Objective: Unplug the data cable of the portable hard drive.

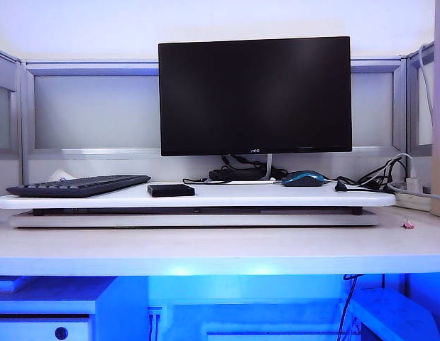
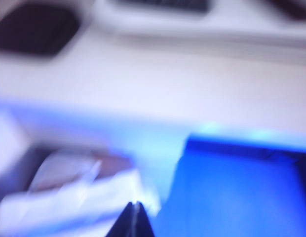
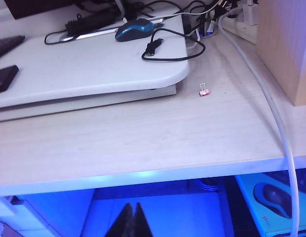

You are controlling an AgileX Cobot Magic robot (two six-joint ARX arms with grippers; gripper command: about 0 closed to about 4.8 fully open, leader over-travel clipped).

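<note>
I see the portable hard drive (image 1: 171, 190) at centre frame on the raised board (image 1: 206, 200), the data cable (image 3: 158, 47) loose upper centre. Left fingers (image 2: 134, 219) and right fingers (image 3: 132, 220) both closed, empty, below the counter (image 3: 143, 143) edge.

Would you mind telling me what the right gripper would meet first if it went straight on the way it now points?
Probably the front edge of the white desk. The shut right gripper sits low before it, depth unclear.
</note>
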